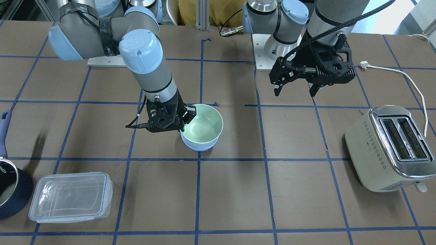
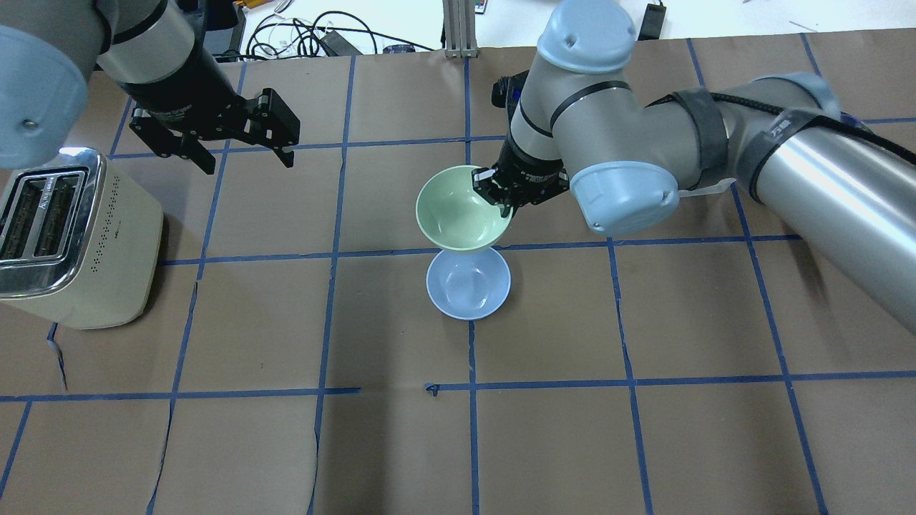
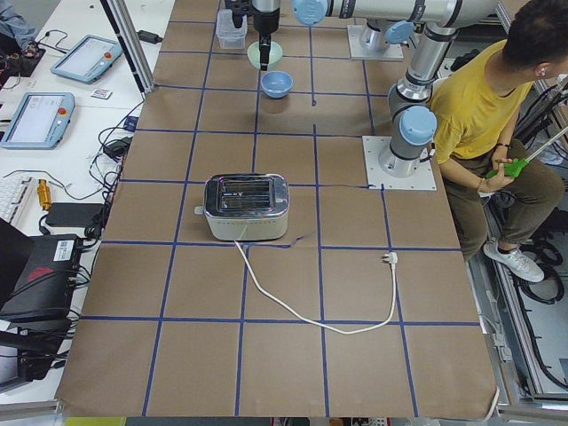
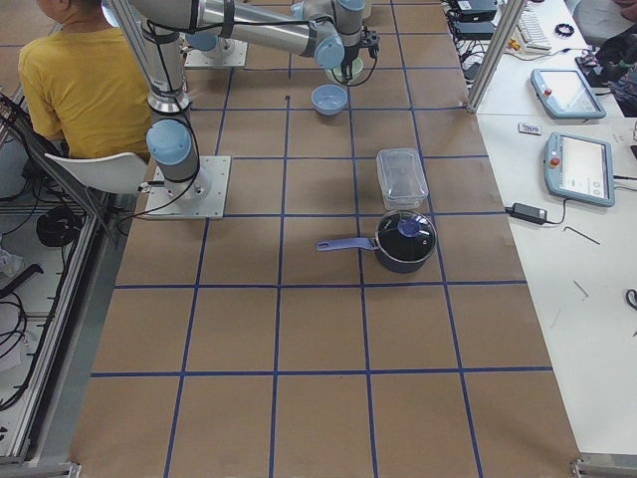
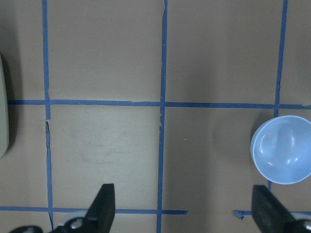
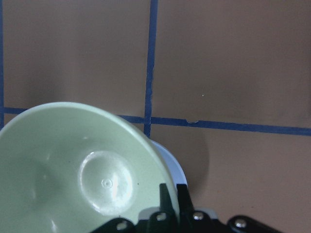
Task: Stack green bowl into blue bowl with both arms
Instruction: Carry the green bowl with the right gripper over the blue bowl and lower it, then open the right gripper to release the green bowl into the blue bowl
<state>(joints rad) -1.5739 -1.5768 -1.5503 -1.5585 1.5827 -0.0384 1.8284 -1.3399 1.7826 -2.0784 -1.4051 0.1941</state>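
Note:
My right gripper [image 2: 501, 197] is shut on the rim of the green bowl [image 2: 458, 211] and holds it upright in the air. The blue bowl [image 2: 469, 282] stands empty on the table just below it, apart from it. In the front view the green bowl [image 1: 204, 124] covers most of the blue bowl [image 1: 199, 147]. The right wrist view shows the green bowl [image 6: 82, 179] with a sliver of the blue bowl [image 6: 173, 167] behind its edge. My left gripper [image 2: 248, 164] is open and empty, hovering well to the left. The left wrist view shows the blue bowl [image 5: 282, 149] at its right edge.
A cream toaster [image 2: 64, 236] stands on the robot's left side, its cord and plug [image 1: 364, 64] lying behind it. A clear lidded container [image 1: 71, 195] and a dark pot [image 1: 10, 190] sit on the robot's right side. A person [image 3: 484, 106] sits beside the robot base.

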